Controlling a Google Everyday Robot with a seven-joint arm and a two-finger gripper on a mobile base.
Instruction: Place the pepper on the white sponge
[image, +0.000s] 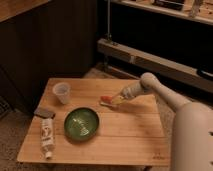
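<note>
The small red-orange pepper (105, 98) lies at the middle back of the wooden table (125, 135). It sits on or right against the thin white sponge (107, 104), whose pale edge shows just below it. My gripper (116, 100) reaches in from the right, low over the table, with its tip right at the pepper's right end. I cannot tell whether it touches the pepper.
A green bowl (81, 123) sits left of centre. A clear plastic cup (61, 92) stands at the back left. A dark grey pad (44, 112) and a white tube (47, 136) lie along the left edge. A metal rail (150, 60) runs behind the table.
</note>
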